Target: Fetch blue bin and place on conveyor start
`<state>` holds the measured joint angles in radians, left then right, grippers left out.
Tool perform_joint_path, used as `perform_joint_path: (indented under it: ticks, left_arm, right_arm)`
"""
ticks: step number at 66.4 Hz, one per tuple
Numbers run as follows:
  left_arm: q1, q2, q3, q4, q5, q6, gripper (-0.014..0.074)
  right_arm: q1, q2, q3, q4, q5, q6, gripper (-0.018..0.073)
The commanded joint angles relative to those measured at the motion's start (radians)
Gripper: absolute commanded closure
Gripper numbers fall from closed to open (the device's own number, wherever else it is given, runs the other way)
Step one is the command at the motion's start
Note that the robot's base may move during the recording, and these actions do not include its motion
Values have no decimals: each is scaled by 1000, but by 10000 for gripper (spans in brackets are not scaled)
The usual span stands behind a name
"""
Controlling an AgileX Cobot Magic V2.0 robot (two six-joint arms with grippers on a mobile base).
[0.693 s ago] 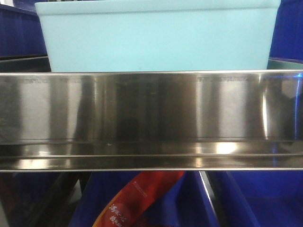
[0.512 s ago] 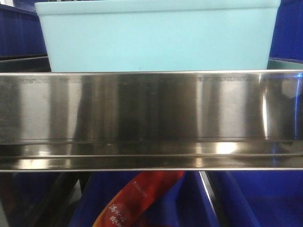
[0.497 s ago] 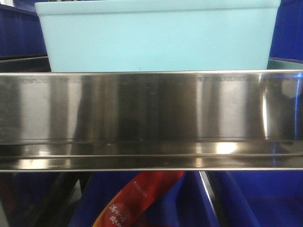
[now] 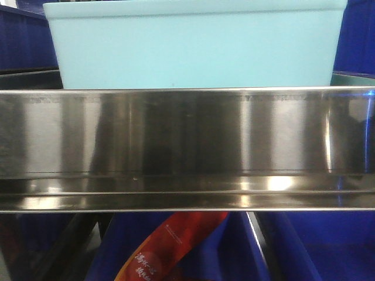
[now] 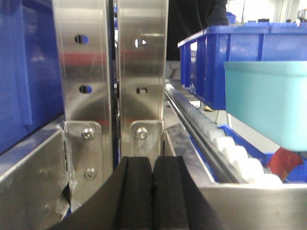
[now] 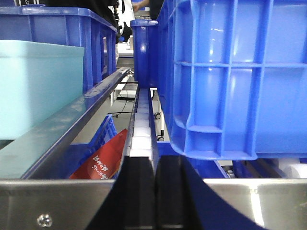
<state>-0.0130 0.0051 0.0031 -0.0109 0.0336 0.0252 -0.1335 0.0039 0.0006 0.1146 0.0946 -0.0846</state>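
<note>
The blue bin [image 4: 193, 47], a light turquoise tub, stands on the shelf just behind the steel rail, filling the top of the front view. Its corner shows at the right of the left wrist view [image 5: 268, 103] and at the left of the right wrist view [image 6: 33, 86]. My left gripper [image 5: 152, 165] is shut with nothing in it, in front of the rack's steel uprights, left of the bin. My right gripper [image 6: 155, 165] is shut and empty, level with the steel rail, right of the bin. The conveyor start is out of view.
A shiny steel shelf rail [image 4: 187, 146] crosses the front view. Dark blue ribbed bins [image 6: 235, 72] stand beside and behind the turquoise tub. White roller tracks [image 5: 230, 153] run along the shelf. A red packet [image 4: 170, 246] lies in a blue bin on the shelf below.
</note>
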Motion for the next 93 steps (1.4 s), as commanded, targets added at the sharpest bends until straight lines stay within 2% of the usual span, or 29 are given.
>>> perform_joint_path:
  ticks: [1,29,34,41,46,52,54,58,63,66,73,79,82,88,93]
  left_arm:
    - [2,-5,-3,-8,-49,0,707]
    - [2,-5,-3,-10,-96,0,707]
    - [2,-5,-3,-49,-141,-2,707]
    - [2,-5,-24,-75,-168,-2,707]
    - [2,-5,-101,-75,-105,-2,707]
    - [2,-5,-241,-61,78,-2,706]
    - [2,13,-298,-56,155,-2,698]
    - [2,48,-393,-52,274,0,643]
    - [2,104,-479,-46,346,0,520]
    - [2,143,-522,-46,352,0,416]
    - [2,224,-564,-24,308,0,200]
    - [2,287,-584,11,302,2,71]
    - [-5,316,-598,11,315,2,35]
    - [-45,353,-632,11,322,19,26]
    - [-114,392,-676,5,348,70,27]
  right_arm:
    - [-5,-4,-1,1,-21,-5,721]
    - [-4,-4,-1,1,-88,-5,721]
    - [-4,-4,-1,1,-133,-5,721]
    - [-4,-4,-83,1,-95,-5,721]
    - [-4,-4,-188,1,13,-5,721]
    - [-4,-4,-349,1,191,-5,688]
    - [-4,3,-404,3,241,-5,643]
    - [-4,38,-479,3,303,-5,517]
    - [-4,88,-554,5,321,-5,312]
    - [-4,120,-582,5,315,-5,188]
    - [-4,169,-605,2,289,-5,-12]
    - [-4,196,-610,-1,245,-5,-9]
    - [-4,213,-621,-1,248,-5,-9]
    - [-1,255,-661,11,281,-5,-9]
    - [11,302,-708,17,336,-21,-9]
